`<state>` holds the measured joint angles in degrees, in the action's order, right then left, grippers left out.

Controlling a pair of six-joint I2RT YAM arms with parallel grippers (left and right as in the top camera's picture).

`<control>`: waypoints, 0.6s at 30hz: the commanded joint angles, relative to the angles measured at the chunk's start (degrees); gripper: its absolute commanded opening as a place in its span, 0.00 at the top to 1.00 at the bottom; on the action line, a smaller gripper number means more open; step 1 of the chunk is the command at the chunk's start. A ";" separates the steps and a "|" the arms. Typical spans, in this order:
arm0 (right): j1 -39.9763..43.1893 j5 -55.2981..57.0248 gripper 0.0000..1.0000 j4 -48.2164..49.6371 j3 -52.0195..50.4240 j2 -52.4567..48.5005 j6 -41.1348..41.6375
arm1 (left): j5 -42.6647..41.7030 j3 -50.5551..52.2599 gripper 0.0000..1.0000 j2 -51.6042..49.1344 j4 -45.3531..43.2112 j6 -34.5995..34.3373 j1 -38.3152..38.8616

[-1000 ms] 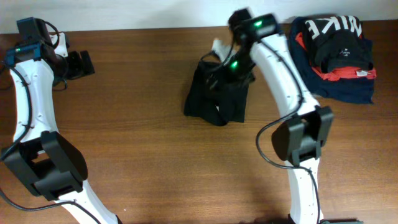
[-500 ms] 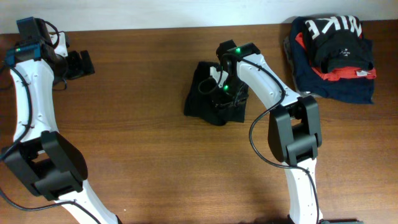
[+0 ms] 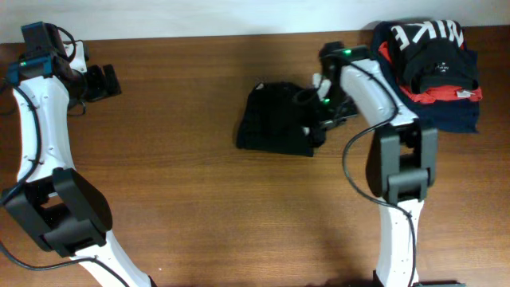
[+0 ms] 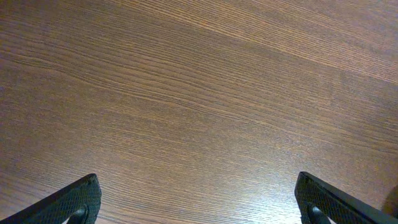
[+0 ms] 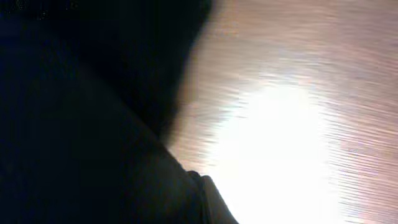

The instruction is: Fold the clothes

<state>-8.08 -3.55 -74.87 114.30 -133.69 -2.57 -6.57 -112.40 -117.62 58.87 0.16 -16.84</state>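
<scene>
The clothes (image 3: 275, 119), a black shirt, lie bunched in a flat dark heap at the middle of the wooden table (image 3: 191, 183). My right gripper (image 3: 313, 115) sits at the heap's right edge, shut on the black fabric. In the right wrist view the clothes (image 5: 81, 112) fill the left side and the fingertips show at the bottom middle, with bright bare wood to the right. My left gripper (image 3: 107, 82) rests far off at the back left, open. Its two fingertips (image 4: 78, 199) stand wide apart over bare wood, with nothing between them.
A folded pile of navy, red and black garments with white NIKE lettering (image 3: 430, 68) lies at the back right corner, just right of my right arm. The table's back edge meets a white wall.
My right gripper closed from wide open and moved from over the heap to its right edge. The black heap has flattened and spread rightward. The left arm stayed put.
</scene>
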 commanded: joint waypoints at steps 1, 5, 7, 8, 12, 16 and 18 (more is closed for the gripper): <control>1.75 -0.48 0.96 1.18 -0.35 0.26 0.44 | 0.33 -0.17 0.01 0.96 -0.07 0.70 0.17; 2.08 -10.80 0.96 -0.85 0.04 0.48 -4.48 | 0.35 -0.17 0.01 0.96 0.39 0.70 0.17; 1.25 -13.70 0.96 -2.05 0.04 0.94 -4.50 | 0.35 -0.17 0.01 0.96 0.35 0.70 0.17; 0.50 -14.58 0.96 -2.49 0.04 1.33 -4.50 | 0.35 -0.17 0.01 0.96 0.35 0.70 0.17; -2.62 -15.28 0.96 -3.72 0.07 2.38 -4.57 | 0.37 -0.17 0.01 0.96 0.39 0.70 0.17; -5.75 -13.46 0.96 -5.81 0.07 2.49 -4.35 | 0.37 -0.17 0.01 0.96 0.39 0.70 0.17; -6.56 -9.86 0.89 -6.36 0.07 2.49 -2.32 | 0.39 -0.17 0.01 0.96 0.42 0.72 0.17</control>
<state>-13.43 -16.38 -80.66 114.30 -133.67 -6.33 -6.57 -112.40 -117.64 59.11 0.16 -16.84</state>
